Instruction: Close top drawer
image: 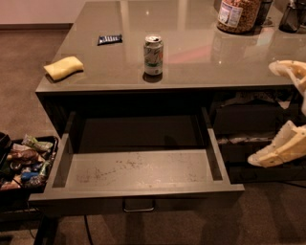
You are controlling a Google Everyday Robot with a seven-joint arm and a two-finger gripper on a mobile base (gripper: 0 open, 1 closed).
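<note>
The top drawer (138, 172) is pulled far out from under the desk top, wide and shallow, with a speckled dusty floor and nothing in it. Its flat front faces me, with a small metal loop handle (138, 206) at its centre. My gripper (263, 114) is at the right edge of the view, to the right of the drawer and apart from it. Its cream fingers (279, 149) are spread wide, one level with the desk top and one lower, in front of the right-hand drawers. It holds nothing.
On the desk top (201, 57) stand a green soda can (153, 55), a yellow sponge (63, 67), a dark packet (109, 39) and a jar (237, 14). Narrower drawers with paper clutter (248, 119) sit on the right. A tray of snacks (26, 162) lies low on the left.
</note>
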